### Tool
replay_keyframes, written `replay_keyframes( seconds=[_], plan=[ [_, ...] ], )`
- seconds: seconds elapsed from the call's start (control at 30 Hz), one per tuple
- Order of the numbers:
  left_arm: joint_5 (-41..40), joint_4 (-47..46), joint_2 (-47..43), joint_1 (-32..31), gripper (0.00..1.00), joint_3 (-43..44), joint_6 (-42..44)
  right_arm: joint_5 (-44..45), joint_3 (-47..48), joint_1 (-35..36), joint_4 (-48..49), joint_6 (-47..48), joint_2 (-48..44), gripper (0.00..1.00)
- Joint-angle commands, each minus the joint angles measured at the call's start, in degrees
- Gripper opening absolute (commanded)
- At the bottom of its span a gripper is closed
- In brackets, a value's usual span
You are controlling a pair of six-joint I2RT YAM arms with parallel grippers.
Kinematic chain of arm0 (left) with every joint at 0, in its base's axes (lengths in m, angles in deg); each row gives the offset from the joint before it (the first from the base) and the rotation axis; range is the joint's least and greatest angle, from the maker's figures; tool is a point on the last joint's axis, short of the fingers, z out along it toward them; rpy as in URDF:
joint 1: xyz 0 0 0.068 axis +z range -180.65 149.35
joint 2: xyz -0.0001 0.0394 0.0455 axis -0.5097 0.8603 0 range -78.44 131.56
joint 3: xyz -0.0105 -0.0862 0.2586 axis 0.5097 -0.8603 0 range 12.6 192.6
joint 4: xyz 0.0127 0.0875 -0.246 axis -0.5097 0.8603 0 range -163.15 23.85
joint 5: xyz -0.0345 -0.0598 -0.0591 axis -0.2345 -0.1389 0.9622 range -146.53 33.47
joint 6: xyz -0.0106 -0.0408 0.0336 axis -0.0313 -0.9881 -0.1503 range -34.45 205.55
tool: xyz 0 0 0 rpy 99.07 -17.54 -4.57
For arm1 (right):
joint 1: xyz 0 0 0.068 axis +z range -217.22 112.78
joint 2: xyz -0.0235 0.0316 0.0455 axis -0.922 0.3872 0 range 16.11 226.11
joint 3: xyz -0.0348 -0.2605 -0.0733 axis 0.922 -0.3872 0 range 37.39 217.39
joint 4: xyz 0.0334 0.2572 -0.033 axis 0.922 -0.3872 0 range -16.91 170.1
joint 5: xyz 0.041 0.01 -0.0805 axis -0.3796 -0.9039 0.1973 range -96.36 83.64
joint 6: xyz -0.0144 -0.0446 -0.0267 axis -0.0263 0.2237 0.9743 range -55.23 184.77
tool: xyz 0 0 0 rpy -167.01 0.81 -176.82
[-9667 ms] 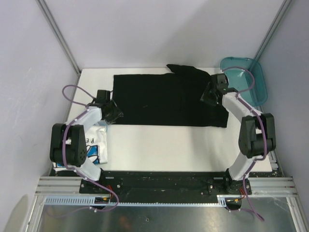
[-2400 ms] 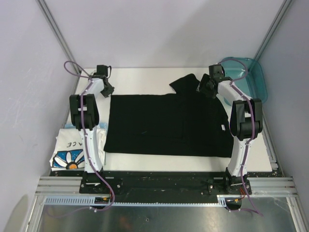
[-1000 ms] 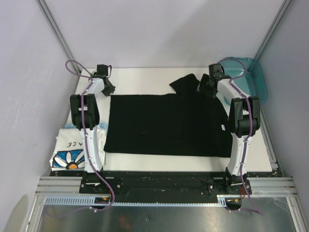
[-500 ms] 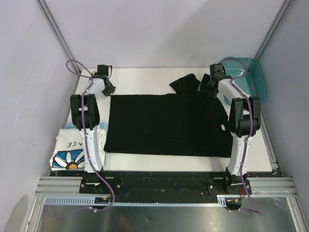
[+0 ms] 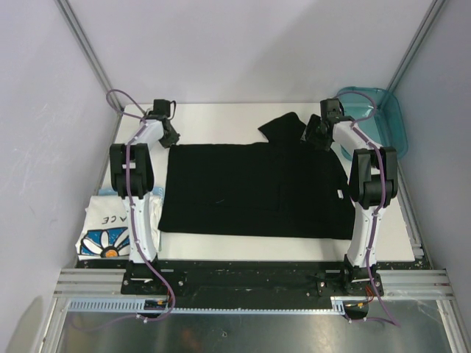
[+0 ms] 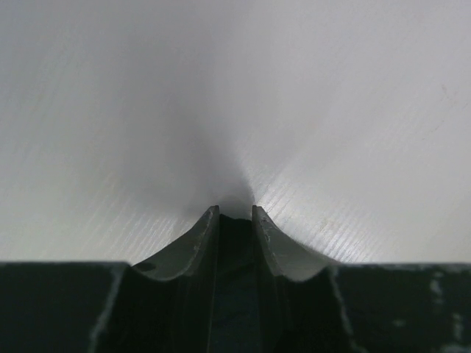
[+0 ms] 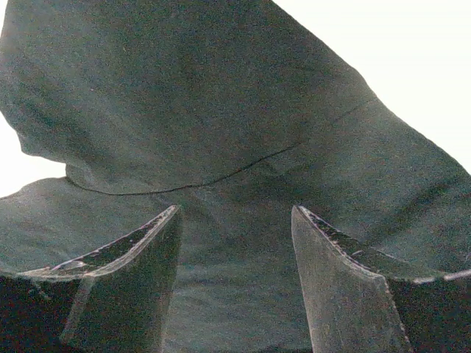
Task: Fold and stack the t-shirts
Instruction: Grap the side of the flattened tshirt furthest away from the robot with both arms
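Note:
The black t-shirt (image 5: 250, 187) lies spread flat across the table's middle, with a folded flap at its far right (image 5: 283, 129). My left gripper (image 5: 169, 136) is at the shirt's far left corner. In the left wrist view its jaws (image 6: 235, 212) are nearly closed on a dark bit of cloth. My right gripper (image 5: 315, 136) is open over the flap, and black cloth (image 7: 184, 95) fills the right wrist view between its jaws (image 7: 235, 213). The white daisy-print t-shirt (image 5: 107, 228) lies folded at the near left.
A teal translucent bin (image 5: 379, 118) stands at the far right corner. The white table (image 5: 221, 114) shows bare beyond the shirt and along the near edge (image 5: 250, 246). Purple-grey walls and metal posts close in the sides.
Over ten seconds both arms stretched to the far side and the black shirt slid nearer and flatter. In the last second the left gripper shifted slightly right; the right gripper barely moved.

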Motion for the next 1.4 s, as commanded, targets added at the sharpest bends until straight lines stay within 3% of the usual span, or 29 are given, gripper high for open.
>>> replay_keyframes(
  seconds=[0.0, 0.13, 0.37, 0.9, 1.37],
  plan=[
    [-0.31, 4.72, -1.44, -0.65, 0.29, -2.07, 1.03, -0.49, -0.43, -0.41, 1.24, 0.72, -2.23, 0.64],
    [-1.3, 4.69, -1.28, -0.65, 0.23, -1.22, 0.87, -0.99, -0.12, -0.68, 1.78, 0.87, -1.66, 0.65],
    [-2.19, 4.54, -0.68, -0.7, 0.01, 1.94, 0.75, -0.84, 7.49, -0.27, 1.5, 3.48, 3.57, 0.65],
    [0.89, 2.99, -1.34, -1.0, 0.0, 1.91, 1.41, 1.35, 32.62, 0.04, -5.53, 7.69, 20.11, 0.64],
    [2.83, 1.61, -2.1, -1.0, 0.0, 1.98, 1.65, 3.67, 40.16, -0.34, -5.59, 7.71, 28.19, 0.59]
  ],
)
